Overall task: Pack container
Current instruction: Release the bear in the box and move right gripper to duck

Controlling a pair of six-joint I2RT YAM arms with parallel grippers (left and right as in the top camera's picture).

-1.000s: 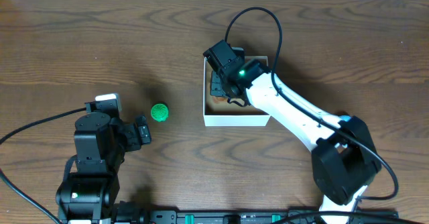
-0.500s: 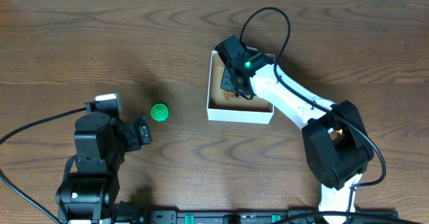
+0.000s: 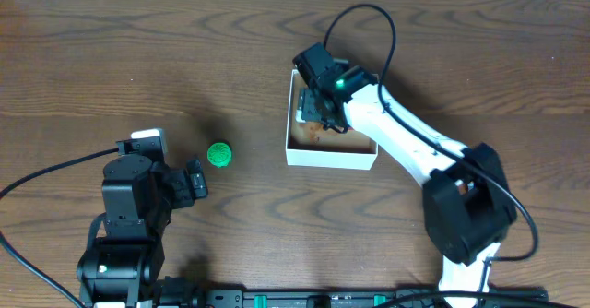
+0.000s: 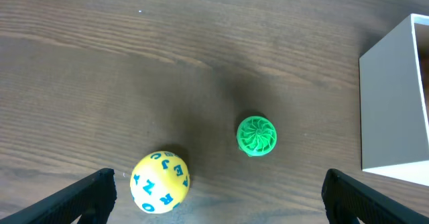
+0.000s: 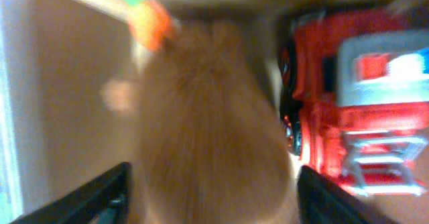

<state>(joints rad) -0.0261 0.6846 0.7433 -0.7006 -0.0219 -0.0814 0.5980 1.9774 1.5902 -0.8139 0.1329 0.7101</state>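
Observation:
The container [image 3: 330, 157], a shallow white-walled box with a tan inside, stands right of the table's middle. My right gripper [image 3: 313, 108] is down inside it. In the right wrist view a tan furry toy [image 5: 213, 117] lies between the spread fingers [image 5: 100, 196], with a thin gap on each side. My right gripper [image 5: 214, 187] is open. A red toy truck [image 5: 355, 96] lies beside the furry toy, with something orange [image 5: 151, 21] beyond it. My left gripper [image 4: 214, 197] is open above the table near a yellow lettered ball [image 4: 161, 182] and a green ribbed ball [image 4: 257, 135].
The green ribbed ball [image 3: 218, 154] sits on bare wood between the left gripper [image 3: 196, 181] and the container. The container's white wall [image 4: 392, 96] shows at the right edge of the left wrist view. The right arm's cable loops over the table's far side.
My right gripper has opened and let go of the furry toy inside the container. The container has shifted and turned a little. The left arm has not moved.

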